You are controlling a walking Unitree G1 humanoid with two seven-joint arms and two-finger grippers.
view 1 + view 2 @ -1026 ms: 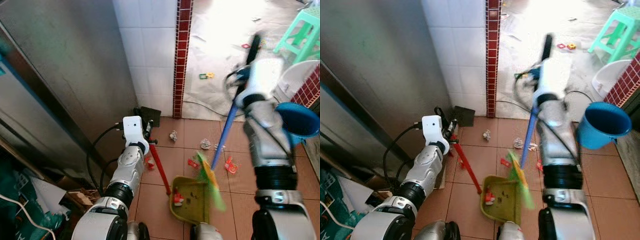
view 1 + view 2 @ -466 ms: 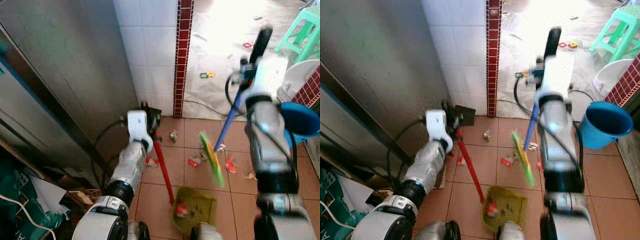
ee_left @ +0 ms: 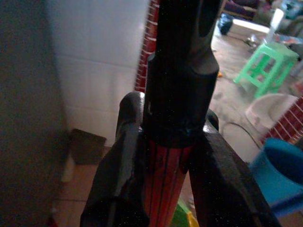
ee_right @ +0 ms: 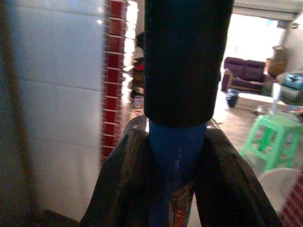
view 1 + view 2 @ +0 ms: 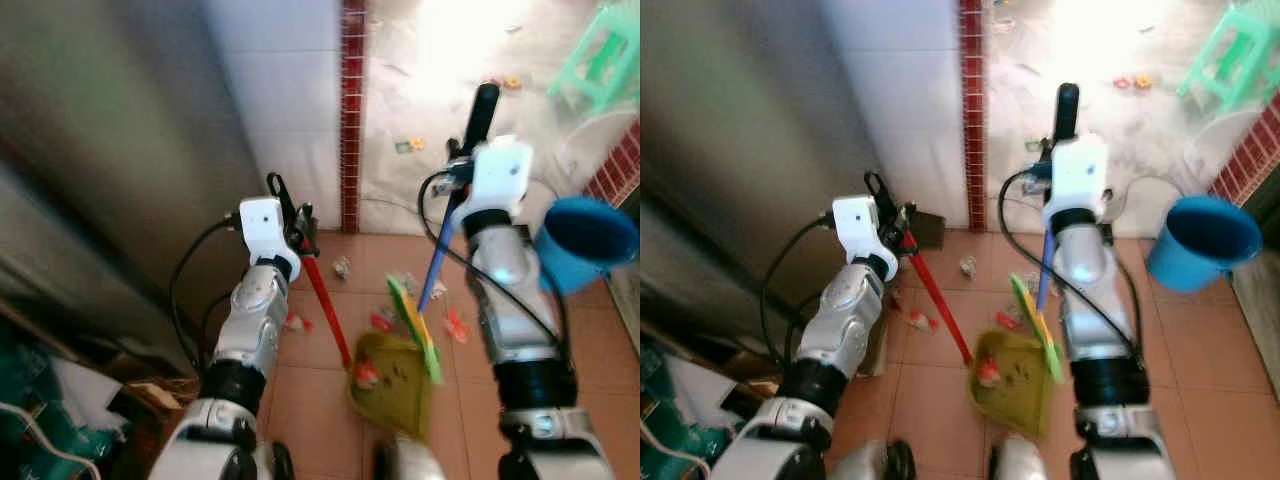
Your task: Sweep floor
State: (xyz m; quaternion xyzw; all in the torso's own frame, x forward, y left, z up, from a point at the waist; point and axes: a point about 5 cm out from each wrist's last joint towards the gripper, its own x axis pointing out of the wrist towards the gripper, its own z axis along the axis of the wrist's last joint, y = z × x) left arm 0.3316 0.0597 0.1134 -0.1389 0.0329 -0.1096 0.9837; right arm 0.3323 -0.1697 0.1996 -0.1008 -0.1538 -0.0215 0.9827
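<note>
Where terracotta floor tiles (image 5: 320, 385) meet robot's feet, olive plastic dustpan (image 5: 392, 380) sits, scraps inside, green broom head (image 5: 418, 330) at its rim. Left pincer (image 3: 165, 156) clamped on red dustpan handle (image 5: 326, 305). Right pincer (image 4: 176, 156) clamped on blue broom handle (image 5: 438, 262). Litter (image 5: 343, 267) beyond; blue bucket (image 5: 583, 240) right.

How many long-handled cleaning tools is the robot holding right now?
2. The red-handled dustpan is held by the left gripper, its pan resting on the tiles. The blue-handled broom is held by the right gripper, its green head beside the pan.
</note>
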